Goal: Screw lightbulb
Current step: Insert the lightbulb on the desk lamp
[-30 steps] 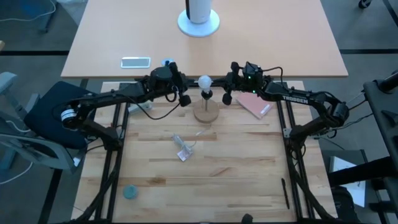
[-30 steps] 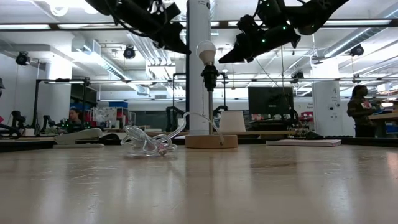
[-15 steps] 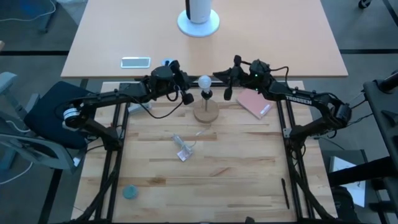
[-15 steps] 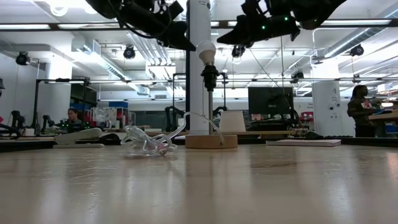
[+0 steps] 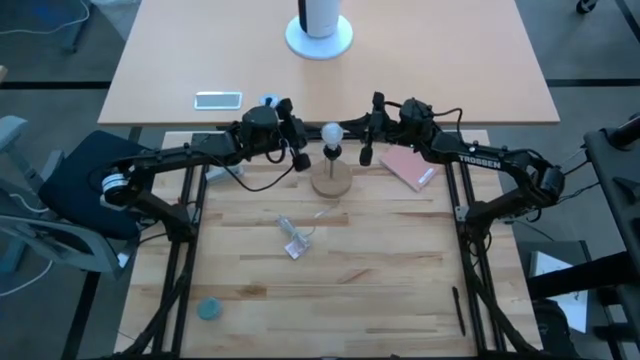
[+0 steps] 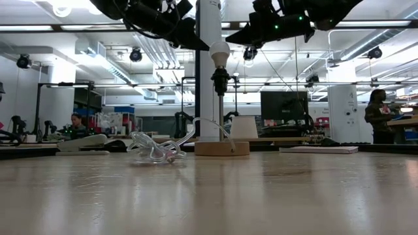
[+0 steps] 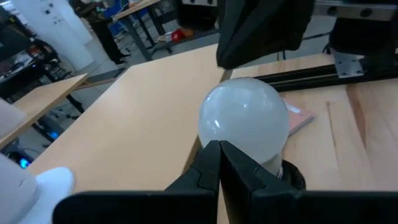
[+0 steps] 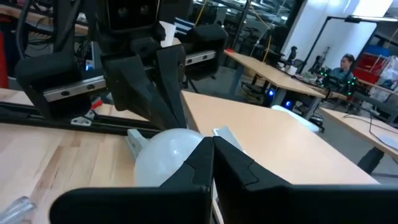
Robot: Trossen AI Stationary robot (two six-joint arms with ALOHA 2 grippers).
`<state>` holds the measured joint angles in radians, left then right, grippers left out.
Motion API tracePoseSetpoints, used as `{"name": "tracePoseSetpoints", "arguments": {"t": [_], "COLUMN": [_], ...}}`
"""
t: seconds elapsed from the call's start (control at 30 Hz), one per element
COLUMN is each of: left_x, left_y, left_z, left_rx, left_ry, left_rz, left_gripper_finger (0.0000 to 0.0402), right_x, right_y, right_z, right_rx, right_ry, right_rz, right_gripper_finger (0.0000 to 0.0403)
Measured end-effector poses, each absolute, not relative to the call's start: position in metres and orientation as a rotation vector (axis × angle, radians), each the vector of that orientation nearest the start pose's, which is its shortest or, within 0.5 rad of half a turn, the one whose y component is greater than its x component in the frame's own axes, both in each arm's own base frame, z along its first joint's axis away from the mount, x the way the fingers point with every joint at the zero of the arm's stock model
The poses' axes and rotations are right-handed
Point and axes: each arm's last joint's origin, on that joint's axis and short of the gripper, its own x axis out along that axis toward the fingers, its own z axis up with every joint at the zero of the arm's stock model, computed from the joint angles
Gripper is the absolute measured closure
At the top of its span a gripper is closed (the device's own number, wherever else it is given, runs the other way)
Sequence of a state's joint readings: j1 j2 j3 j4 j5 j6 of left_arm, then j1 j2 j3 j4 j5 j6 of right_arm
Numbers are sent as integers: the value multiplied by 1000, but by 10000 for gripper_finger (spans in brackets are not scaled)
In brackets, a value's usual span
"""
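Lab: workbenches [image 6: 307, 140], monitors [image 6: 283, 108].

On the table: one lightbulb [image 5: 329, 131], one wooden stand [image 5: 331, 181], one clear power cord, one pink pad [image 5: 409, 168], one blue disc [image 5: 208, 309].

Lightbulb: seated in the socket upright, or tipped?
Upright. The lightbulb stands straight atop the black socket on the wooden stand. Neither arm holds it. How far it is threaded, cannot tell.

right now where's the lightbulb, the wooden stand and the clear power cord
lightbulb [image 5: 328, 131]: high view, on the top of its white globe
wooden stand [image 5: 331, 182]: high view, on the round base's top face
clear power cord: low view, on the middle of the crumpled clear bundle
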<state>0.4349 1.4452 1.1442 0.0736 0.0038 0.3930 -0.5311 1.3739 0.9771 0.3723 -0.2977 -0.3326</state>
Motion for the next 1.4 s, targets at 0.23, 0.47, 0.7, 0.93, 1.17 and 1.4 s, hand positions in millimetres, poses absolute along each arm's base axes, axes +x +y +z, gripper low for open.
{"name": "tracePoseSetpoints", "arguments": {"t": [0.23, 0.47, 0.7, 0.93, 1.17, 1.4], "left_x": [302, 301, 298, 299, 300, 302], "left_y": [139, 137, 135, 131, 125, 122], "left_z": [328, 330, 338, 339, 340, 337], "left_rx": [332, 328, 335, 338, 340, 337], "left_ry": [303, 297, 265, 257, 255, 269], "left_rz": [368, 367, 371, 360, 343, 324], "left_gripper_finger": [401, 401, 401, 401, 401, 401], "right_x": [275, 275, 277, 275, 268, 267], "right_y": [-150, -150, -147, -148, -145, -147], "right_z": [320, 318, 318, 319, 324, 316], "right_rx": [-319, -312, -313, -314, -284, -266], "right_ry": [68, 82, 79, 89, 98, 185], "right_rz": [-221, -218, -185, -242, -276, -338], "right_gripper_finger": [401, 401, 401, 401, 401, 401]}}
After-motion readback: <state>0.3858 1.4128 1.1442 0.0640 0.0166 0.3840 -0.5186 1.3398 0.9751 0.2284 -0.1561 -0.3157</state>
